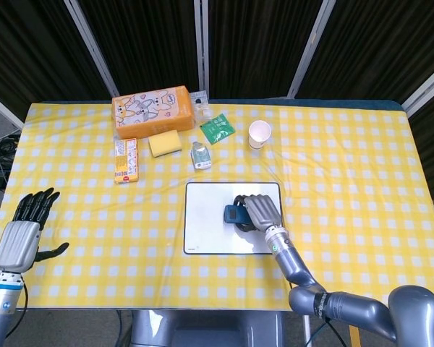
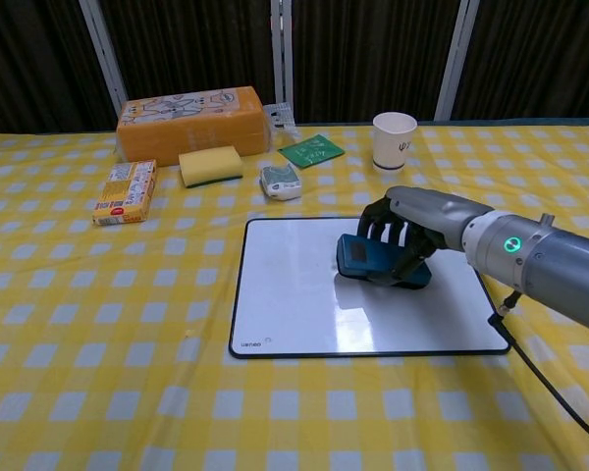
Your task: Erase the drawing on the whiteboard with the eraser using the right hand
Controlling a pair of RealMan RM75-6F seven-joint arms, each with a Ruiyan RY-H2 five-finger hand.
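We note the right hand [image 2: 407,235] fingers [image 2: 381,233] wrapped over the blue eraser [image 2: 368,259], pressing it onto the whiteboard [image 2: 294,294].

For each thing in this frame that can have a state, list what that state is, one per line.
Right hand: grips the eraser, over the whiteboard's right half.
Eraser: held, down at the board surface.
Whiteboard: flat on the table, no drawing visible on its bare part.
Left hand: holds nothing, fingers apart, at the table's left edge.
Paper cup: upright.
Orange box: lying flat, closed.
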